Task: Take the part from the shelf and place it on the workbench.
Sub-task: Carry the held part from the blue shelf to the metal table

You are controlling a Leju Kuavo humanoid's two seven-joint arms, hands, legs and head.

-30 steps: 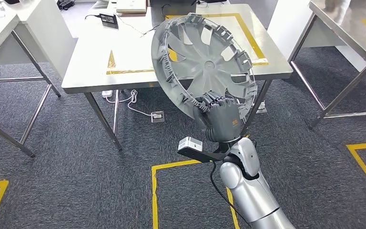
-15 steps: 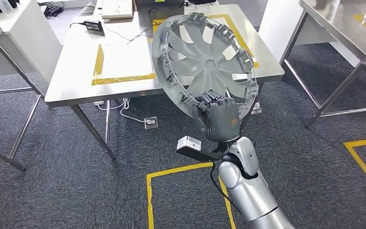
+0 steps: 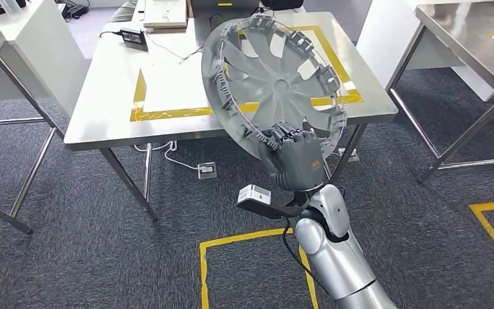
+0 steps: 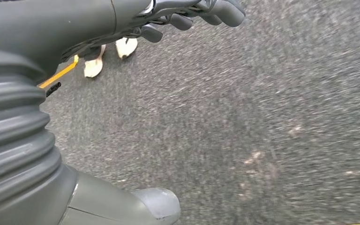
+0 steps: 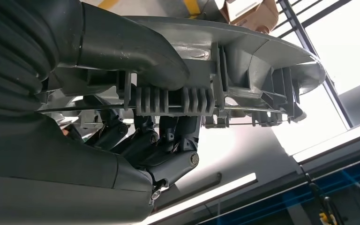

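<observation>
The part is a large grey wheel cover [image 3: 273, 80], held up tilted with its ribbed inner side toward me. My right hand [image 3: 296, 161] grips its lower rim, in front of the white workbench [image 3: 173, 90] with its yellow tape rectangle. In the right wrist view the thumb [image 5: 131, 47] presses on one side of the cover's rim [image 5: 243, 42] and the dark fingers [image 5: 168, 140] curl around the other. My left hand [image 4: 65, 23] hangs over grey carpet and holds nothing, its fingers apart from the thumb.
A white table [image 3: 0, 38] stands at the left and a steel table [image 3: 469, 38] at the right. A black device [image 3: 134, 35] and a flat box [image 3: 164, 13] lie at the workbench's far edge. A floor socket [image 3: 206, 170] sits under it. Someone's white shoes [image 4: 108, 56] stand close to my left hand.
The whole picture has shifted, so the camera moved: the workbench now looks a little closer and more centred. My right hand keeps the same hold on the wheel cover.
</observation>
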